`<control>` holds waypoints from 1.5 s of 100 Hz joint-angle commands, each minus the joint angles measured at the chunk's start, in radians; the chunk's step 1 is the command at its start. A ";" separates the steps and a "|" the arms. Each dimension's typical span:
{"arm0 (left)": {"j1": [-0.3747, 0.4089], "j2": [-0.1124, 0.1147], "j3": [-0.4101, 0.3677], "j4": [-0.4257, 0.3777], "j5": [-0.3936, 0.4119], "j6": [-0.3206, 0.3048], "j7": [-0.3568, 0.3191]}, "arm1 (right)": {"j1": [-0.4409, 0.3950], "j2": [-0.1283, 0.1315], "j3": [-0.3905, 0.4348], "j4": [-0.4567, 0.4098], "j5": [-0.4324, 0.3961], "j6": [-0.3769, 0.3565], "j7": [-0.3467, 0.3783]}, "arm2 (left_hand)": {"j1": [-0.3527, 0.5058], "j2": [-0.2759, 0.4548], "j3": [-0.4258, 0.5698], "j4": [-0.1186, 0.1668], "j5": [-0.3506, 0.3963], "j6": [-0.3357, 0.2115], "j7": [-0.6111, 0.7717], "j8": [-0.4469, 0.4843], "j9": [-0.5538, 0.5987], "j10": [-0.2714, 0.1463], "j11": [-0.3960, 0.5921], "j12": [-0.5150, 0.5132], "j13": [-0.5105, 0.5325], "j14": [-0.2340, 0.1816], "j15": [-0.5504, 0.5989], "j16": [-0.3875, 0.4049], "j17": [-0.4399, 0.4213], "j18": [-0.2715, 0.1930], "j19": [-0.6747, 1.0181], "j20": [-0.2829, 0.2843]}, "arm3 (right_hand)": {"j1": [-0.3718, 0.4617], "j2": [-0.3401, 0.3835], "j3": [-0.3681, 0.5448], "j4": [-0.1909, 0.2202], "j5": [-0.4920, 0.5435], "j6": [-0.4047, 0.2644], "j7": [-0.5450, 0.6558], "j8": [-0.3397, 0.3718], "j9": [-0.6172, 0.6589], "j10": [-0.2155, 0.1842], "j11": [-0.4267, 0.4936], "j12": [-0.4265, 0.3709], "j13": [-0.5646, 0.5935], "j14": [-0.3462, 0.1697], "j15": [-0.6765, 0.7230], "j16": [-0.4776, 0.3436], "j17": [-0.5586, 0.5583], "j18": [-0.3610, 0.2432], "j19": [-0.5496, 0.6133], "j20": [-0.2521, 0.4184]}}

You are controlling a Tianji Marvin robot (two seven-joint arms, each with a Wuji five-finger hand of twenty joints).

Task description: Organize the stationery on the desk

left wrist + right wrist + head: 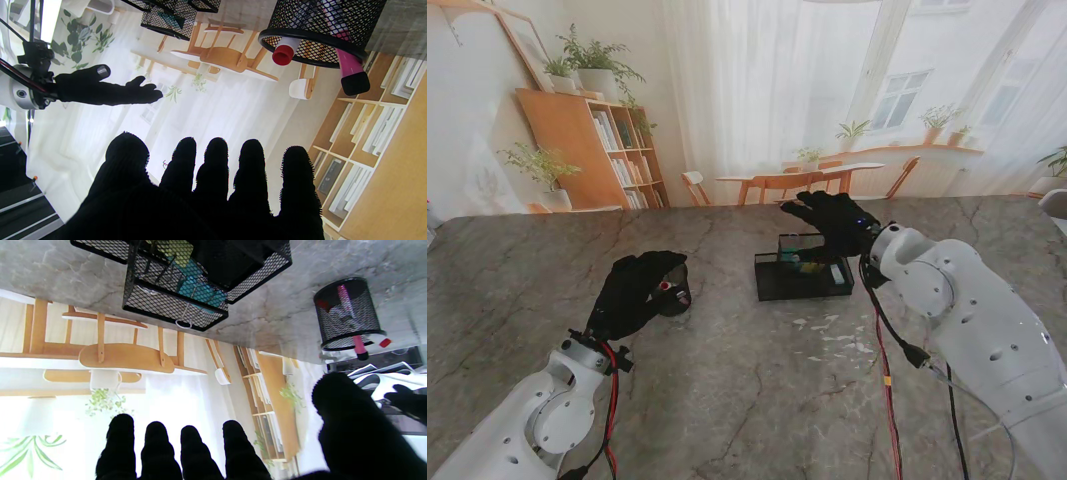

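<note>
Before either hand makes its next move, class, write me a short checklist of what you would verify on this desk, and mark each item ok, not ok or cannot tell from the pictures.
1. Left hand holds nothing: ok, its fingers are spread and bare in the left wrist view.
2. Right hand holds nothing: ok, fingers apart, nothing between them.
3. Mesh pen cup is upright with markers inside: ok, the pink marker and the red-capped marker stick out of its rim.
4. Mesh desk organiser stands flat on the table: ok.
5. Small white bits on the table nearer to me than the organiser are identified: cannot tell, too small.
</note>
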 commanded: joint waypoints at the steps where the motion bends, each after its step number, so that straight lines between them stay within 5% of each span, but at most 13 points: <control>1: 0.003 -0.004 0.003 -0.002 -0.001 -0.003 0.000 | -0.027 0.014 0.007 -0.011 -0.006 -0.017 -0.004 | 0.017 0.066 -0.019 0.006 0.016 -0.012 0.006 0.004 0.003 -0.021 -0.003 0.005 0.009 -0.020 0.000 0.007 -0.007 -0.006 -0.015 -0.007 | 0.004 -0.029 0.027 0.015 -0.016 0.017 -0.002 0.025 -0.029 0.020 0.016 0.038 0.022 0.023 0.014 0.020 -0.012 0.030 0.067 0.027; 20: 0.004 -0.003 0.004 -0.004 0.005 -0.003 0.002 | -0.048 0.020 0.019 -0.002 -0.050 -0.082 -0.038 | 0.017 0.066 -0.019 0.006 0.016 -0.011 0.006 0.004 0.001 -0.019 -0.003 0.005 0.008 -0.020 0.000 0.007 -0.008 -0.007 -0.015 -0.007 | 0.003 -0.061 0.045 0.014 -0.012 0.040 -0.025 -0.039 -0.034 0.045 0.018 0.094 0.026 0.041 0.086 0.040 -0.014 0.067 0.188 0.008; 25: 0.004 -0.002 0.004 -0.004 0.007 -0.002 0.003 | -0.033 0.021 0.005 0.021 -0.055 -0.088 -0.046 | 0.016 0.066 -0.019 0.006 0.015 -0.013 0.006 0.004 0.001 -0.021 -0.003 0.005 0.008 -0.021 0.000 0.007 -0.008 -0.008 -0.016 -0.007 | 0.003 -0.066 0.049 0.013 0.002 0.055 -0.026 -0.196 -0.030 0.059 0.004 0.051 0.015 0.048 0.111 0.032 -0.014 0.079 0.216 -0.032; 41: 0.003 -0.001 0.008 -0.005 0.016 -0.003 0.005 | 0.061 0.016 -0.091 0.122 -0.027 -0.062 -0.060 | 0.018 0.066 -0.020 0.006 0.017 -0.013 0.007 0.004 0.003 -0.020 -0.003 0.005 0.010 -0.020 0.001 0.007 -0.006 -0.008 -0.016 -0.007 | -0.002 -0.080 0.052 0.012 0.018 0.088 -0.035 -0.416 -0.027 0.091 -0.024 -0.069 -0.021 0.065 0.154 0.032 -0.019 0.104 0.240 -0.037; 72: -0.002 0.002 0.013 -0.002 0.020 0.000 -0.005 | 0.284 -0.009 -0.342 0.346 0.088 -0.030 -0.079 | 0.017 0.066 -0.019 0.006 0.017 -0.012 0.007 0.004 0.003 -0.020 -0.002 0.005 0.010 -0.020 0.001 0.007 -0.005 -0.006 -0.015 -0.007 | -0.007 -0.093 0.057 0.009 0.020 0.081 -0.043 -0.439 -0.024 0.087 -0.011 -0.072 -0.009 0.055 0.179 0.031 -0.010 0.101 0.288 -0.012; 96: -0.003 0.002 0.015 -0.001 0.020 0.002 -0.007 | 0.426 -0.046 -0.551 0.512 0.180 -0.005 -0.114 | 0.017 0.065 -0.019 0.006 0.017 -0.013 0.007 0.004 0.004 -0.020 -0.002 0.005 0.012 -0.020 0.001 0.007 -0.005 -0.007 -0.015 -0.007 | 0.033 -0.111 0.058 0.011 0.015 0.046 -0.012 -0.403 -0.033 0.077 0.026 0.044 0.019 0.051 0.234 0.030 0.024 0.108 0.333 0.023; 115: -0.001 0.001 0.012 -0.002 0.020 0.005 -0.004 | 0.493 -0.077 -0.672 0.611 0.230 0.002 -0.143 | 0.017 0.066 -0.019 0.006 0.017 -0.013 0.007 0.004 0.004 -0.020 -0.002 0.005 0.010 -0.020 0.001 0.007 -0.005 -0.009 -0.015 -0.007 | 0.095 -0.139 0.054 0.017 0.002 0.013 0.003 -0.242 -0.040 0.075 0.055 0.183 0.059 0.046 0.346 0.064 0.121 0.153 0.423 0.101; 123: 0.000 0.002 0.011 -0.003 0.021 0.005 -0.004 | 0.512 -0.090 -0.710 0.646 0.246 -0.001 -0.157 | 0.018 0.067 -0.018 0.006 0.017 -0.012 0.007 0.004 0.005 -0.020 -0.002 0.006 0.011 -0.021 0.001 0.007 -0.005 -0.008 -0.015 -0.007 | 0.121 -0.150 0.051 0.019 -0.014 -0.017 0.007 -0.022 -0.044 0.070 0.086 0.301 0.096 0.040 0.449 0.095 0.212 0.161 0.477 0.165; 132: 0.000 0.002 0.010 -0.003 0.023 0.005 -0.002 | 0.529 -0.101 -0.744 0.680 0.260 -0.008 -0.167 | 0.018 0.066 -0.019 0.006 0.018 -0.014 0.007 0.004 0.004 -0.021 -0.002 0.006 0.011 -0.021 0.001 0.008 -0.005 -0.007 -0.015 -0.007 | 0.147 -0.164 0.050 0.021 -0.026 -0.050 0.020 0.162 -0.034 0.060 0.161 0.350 0.141 0.023 0.536 0.119 0.315 0.148 0.533 0.211; 150: 0.001 0.002 0.009 -0.003 0.023 0.005 -0.003 | 0.548 -0.115 -0.783 0.727 0.276 -0.021 -0.186 | 0.018 0.066 -0.019 0.006 0.017 -0.012 0.007 0.004 0.004 -0.020 -0.002 0.006 0.011 -0.021 0.001 0.008 -0.005 -0.007 -0.015 -0.007 | 0.230 -0.193 0.038 0.028 -0.088 -0.143 0.239 0.554 0.047 0.016 0.409 0.409 0.299 -0.068 0.777 0.209 0.573 -0.011 0.633 0.282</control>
